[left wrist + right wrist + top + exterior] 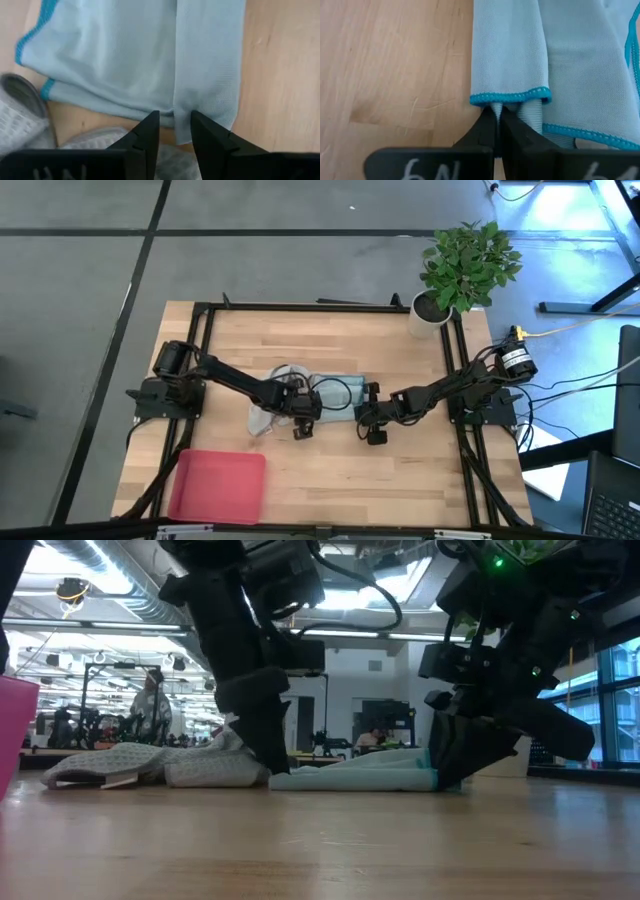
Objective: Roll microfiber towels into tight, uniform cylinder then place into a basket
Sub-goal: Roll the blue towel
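The pale blue towel (335, 388) lies flat on the table's middle, one long edge turned over into a narrow strip (509, 50). The light grey towel (262, 417) lies bunched beside it on the left, partly under my left arm. My left gripper (175, 131) stands at the strip's left end, its fingers a little apart. My right gripper (496, 116) is shut on the strip's right end. The red basket (218, 485) sits at the near left corner. My left gripper's two fingertips (150, 125) stand on either side of the strip's fold line (175, 112) at the towel's edge; I cannot tell whether they touch the cloth. My right gripper pinches the strip's end just below the teal hem (496, 102) between its two fingers, more than one layer. The fingers slant down from the table's right side and lie along the strip. The towel rests on the table (395, 75), slack.
A white pot with a green plant (432, 310) stands at the table's far right corner. Bare wood lies near the front edge between basket and right arm (400, 480). People and shelves show in the room beyond the table in the low view.
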Controlling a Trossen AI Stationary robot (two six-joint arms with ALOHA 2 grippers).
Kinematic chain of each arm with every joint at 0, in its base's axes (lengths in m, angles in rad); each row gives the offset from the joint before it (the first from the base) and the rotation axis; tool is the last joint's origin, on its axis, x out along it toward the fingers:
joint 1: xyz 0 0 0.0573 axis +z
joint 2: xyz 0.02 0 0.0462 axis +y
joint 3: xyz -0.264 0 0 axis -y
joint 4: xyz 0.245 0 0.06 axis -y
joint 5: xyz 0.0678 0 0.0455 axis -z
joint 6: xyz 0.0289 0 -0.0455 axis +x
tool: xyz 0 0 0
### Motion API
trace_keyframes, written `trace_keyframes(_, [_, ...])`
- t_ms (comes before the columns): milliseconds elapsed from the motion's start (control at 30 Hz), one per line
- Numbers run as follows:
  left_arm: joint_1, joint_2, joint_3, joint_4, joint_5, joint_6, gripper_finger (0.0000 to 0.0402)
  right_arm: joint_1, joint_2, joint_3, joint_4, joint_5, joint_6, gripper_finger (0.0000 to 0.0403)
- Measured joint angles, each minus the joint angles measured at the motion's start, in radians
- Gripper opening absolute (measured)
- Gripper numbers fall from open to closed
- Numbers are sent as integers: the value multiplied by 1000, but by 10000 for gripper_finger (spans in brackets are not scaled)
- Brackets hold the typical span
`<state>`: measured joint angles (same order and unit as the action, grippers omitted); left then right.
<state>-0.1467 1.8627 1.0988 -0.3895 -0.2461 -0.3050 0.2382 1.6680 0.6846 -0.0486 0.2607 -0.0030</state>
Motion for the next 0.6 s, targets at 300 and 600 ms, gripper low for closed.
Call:
trace_keyframes(300, [-10,-71,1,6,-73,133,97,0,0,0,0,0,2,8])
trace_keyframes(600, [-118,-23,3,38,-78,256,97,0,0,0,0,0,2,8])
